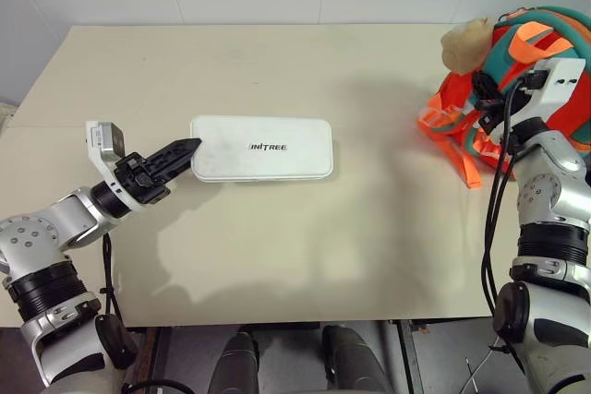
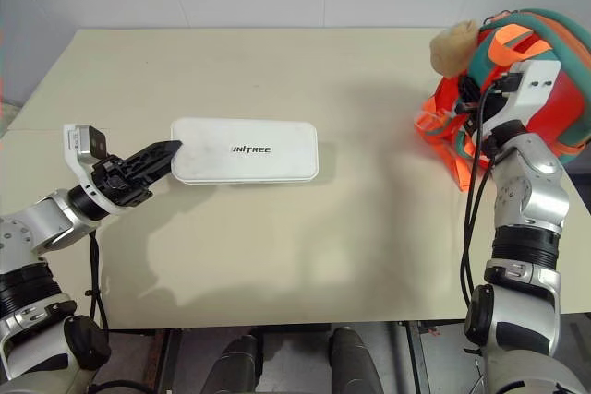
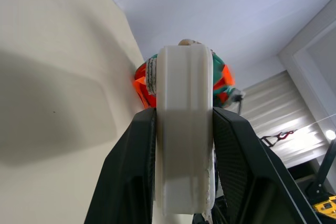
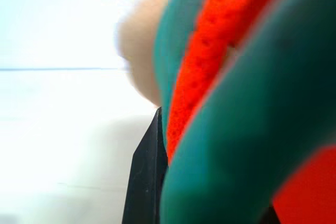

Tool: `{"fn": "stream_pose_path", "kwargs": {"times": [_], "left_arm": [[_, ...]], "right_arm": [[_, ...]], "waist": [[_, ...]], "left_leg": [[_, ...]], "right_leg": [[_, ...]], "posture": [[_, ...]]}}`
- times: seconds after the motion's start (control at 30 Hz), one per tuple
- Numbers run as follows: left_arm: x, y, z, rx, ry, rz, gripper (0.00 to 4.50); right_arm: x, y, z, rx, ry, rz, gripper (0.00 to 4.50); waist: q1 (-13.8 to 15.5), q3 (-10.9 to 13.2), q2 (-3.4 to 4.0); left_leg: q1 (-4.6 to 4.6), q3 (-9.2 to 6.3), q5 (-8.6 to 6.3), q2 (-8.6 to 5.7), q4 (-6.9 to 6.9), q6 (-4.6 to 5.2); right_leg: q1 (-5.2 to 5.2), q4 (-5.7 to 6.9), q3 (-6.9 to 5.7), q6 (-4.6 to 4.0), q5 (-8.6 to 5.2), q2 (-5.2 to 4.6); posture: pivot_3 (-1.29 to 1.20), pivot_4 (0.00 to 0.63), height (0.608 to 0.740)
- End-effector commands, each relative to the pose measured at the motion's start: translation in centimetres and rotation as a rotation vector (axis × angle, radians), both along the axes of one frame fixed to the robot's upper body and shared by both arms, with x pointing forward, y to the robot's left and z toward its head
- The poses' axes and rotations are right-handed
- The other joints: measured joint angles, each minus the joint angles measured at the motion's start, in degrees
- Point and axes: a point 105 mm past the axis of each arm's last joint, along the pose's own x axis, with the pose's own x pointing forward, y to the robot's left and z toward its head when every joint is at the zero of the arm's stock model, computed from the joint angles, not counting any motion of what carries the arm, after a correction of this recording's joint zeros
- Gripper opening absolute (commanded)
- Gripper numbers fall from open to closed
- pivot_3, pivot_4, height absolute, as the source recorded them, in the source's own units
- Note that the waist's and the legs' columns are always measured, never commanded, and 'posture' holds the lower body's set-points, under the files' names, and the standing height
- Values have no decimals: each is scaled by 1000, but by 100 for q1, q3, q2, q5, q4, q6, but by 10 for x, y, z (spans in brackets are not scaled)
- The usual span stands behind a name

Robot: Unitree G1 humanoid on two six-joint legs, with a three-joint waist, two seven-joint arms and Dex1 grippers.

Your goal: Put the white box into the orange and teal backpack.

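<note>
The white box (image 1: 263,147) is a flat case with dark lettering, held level a little above the table, its shadow on the tabletop below. My left gripper (image 1: 187,148) is shut on its left end; the left wrist view shows the box (image 3: 184,129) edge-on between the two black fingers (image 3: 128,171). The orange and teal backpack (image 1: 545,43) with a beige plush head (image 1: 466,41) stands at the table's far right. My right gripper (image 1: 487,91) is at its near left side, shut on a teal band (image 4: 226,145) of the backpack, beside one black finger (image 4: 146,182).
The beige table (image 1: 369,228) stretches between box and backpack. Orange straps (image 1: 452,140) trail from the backpack onto the tabletop. A white wall runs behind the far edge.
</note>
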Motion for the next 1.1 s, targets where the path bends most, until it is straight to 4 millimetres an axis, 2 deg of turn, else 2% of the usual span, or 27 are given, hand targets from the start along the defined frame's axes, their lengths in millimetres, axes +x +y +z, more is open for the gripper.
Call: {"fn": "stream_pose_path", "kwargs": {"times": [0.03,0.3,0.53,0.63,0.77,1.0,1.1], "left_arm": [[-3,6,14,-7,-60,9,1274],[9,22,20,9,-66,62,1273],[15,29,25,30,-77,76,1273],[16,32,26,37,-79,78,1273],[14,40,29,55,-85,88,1273],[2,57,37,96,-104,94,1273],[-2,61,41,113,-119,99,1273]], "right_arm": [[-16,22,24,-24,-81,91,1],[-52,79,50,8,-138,353,1],[-101,132,70,-18,-169,668,1],[-114,141,71,-37,-164,741,1],[-144,156,69,-100,-137,928,1],[-183,159,61,-119,-43,1153,1],[-193,160,58,-124,-18,1208,1]], "waist": [[10,0,0],[-1,2,3],[20,2,4],[19,3,4],[24,3,4],[33,3,4],[35,3,4]], "left_leg": [[-1,0,0,0,-1,0],[-2,1,0,1,-5,0],[-25,0,-1,1,-8,1],[-38,0,-2,1,-7,3],[-49,1,-2,1,-9,4],[-50,2,-4,1,-10,7],[-50,2,-4,1,-9,8]], "right_leg": [[0,-1,0,0,0,0],[-8,0,3,-2,-1,1],[-26,-3,3,-3,-2,0],[-39,-5,3,-3,-2,0],[-51,-6,3,-3,-3,0],[-53,-9,3,-4,-4,-2],[-53,-10,3,-6,-5,-2]], "posture": [[0,150,740],[0,150,740],[0,150,740],[0,150,740],[0,150,740],[0,150,740],[0,150,740]]}}
